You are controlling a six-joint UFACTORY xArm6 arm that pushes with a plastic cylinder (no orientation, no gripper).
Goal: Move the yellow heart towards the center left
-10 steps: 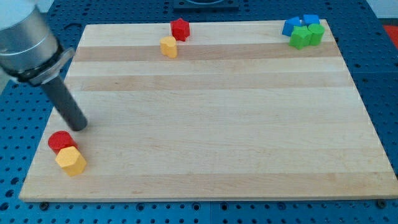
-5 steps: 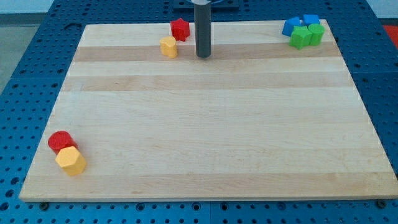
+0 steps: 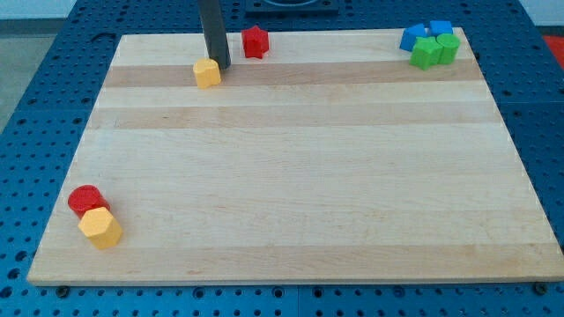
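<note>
The yellow heart (image 3: 207, 73) lies near the view's top, left of the middle of the wooden board (image 3: 291, 176). My tip (image 3: 220, 66) stands just to its right and slightly above, touching or almost touching it. The dark rod rises straight out of the view's top. A red block (image 3: 255, 41) sits a little to the right of the rod, near the board's top edge.
A red round block (image 3: 86, 199) and a yellow hexagonal block (image 3: 100, 227) sit together at the view's bottom left. Two blue blocks (image 3: 426, 33) and two green blocks (image 3: 434, 50) cluster at the top right corner.
The rod went from the board's left side to the right of the yellow heart, then moved left against it. The yellow heart slid left and slightly down, away from the red block.
</note>
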